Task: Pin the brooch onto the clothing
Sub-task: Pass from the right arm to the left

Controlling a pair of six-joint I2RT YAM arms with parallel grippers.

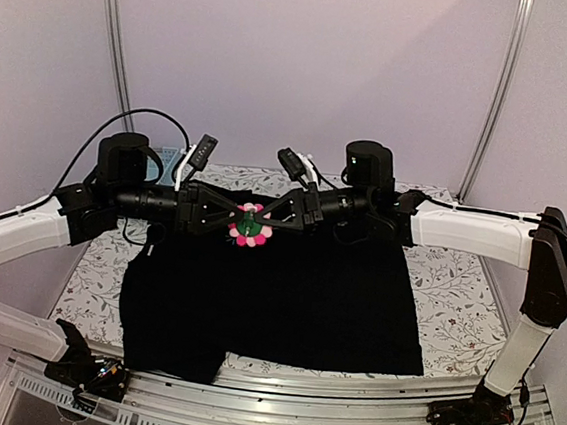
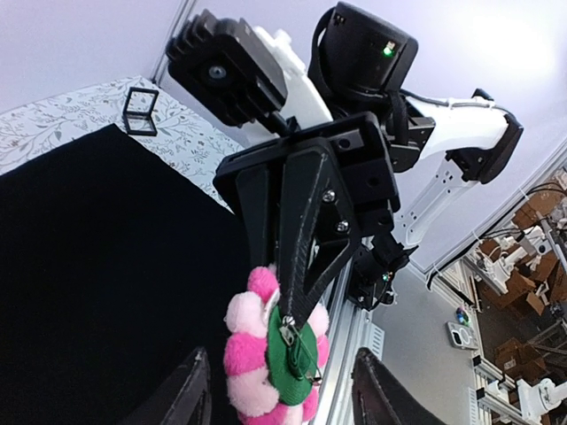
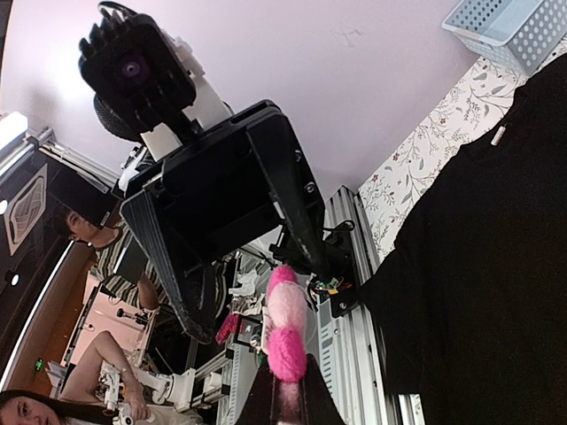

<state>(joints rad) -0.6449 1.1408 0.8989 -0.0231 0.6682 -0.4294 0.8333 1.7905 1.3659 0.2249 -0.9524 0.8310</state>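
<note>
Right tool [image 1: 269, 220], black two-finger type: fingers together, clamped on the small flower-shaped brooch of fuzzy pink petals around a green disc [image 1: 250, 229], gripping it at the green part where a metal pin fitting shows. Left tool [image 1: 229, 219], same type: fingers apart, one on each side of the brooch, touching it nowhere that I can see. Brooch: held in the air between the two tools, over the upper part of the large black soft-fabric shirt [image 1: 286, 293], not on it. Shirt: spread flat on the floral-patterned counter [image 1: 457, 290], likely so the cloth lies ready for the pin. Reason for the hold, as I judge it: the right tool steadies the flower and offers its pin side to the left tool, which looks set to work the clasp. Arms: both reach inward from the counter's sides, forearms near level, wrists meeting nose to nose. Also present: small black square frame stand [image 2: 140, 111] beyond the shirt; pale blue perforated basket [image 3: 509, 31].
</note>
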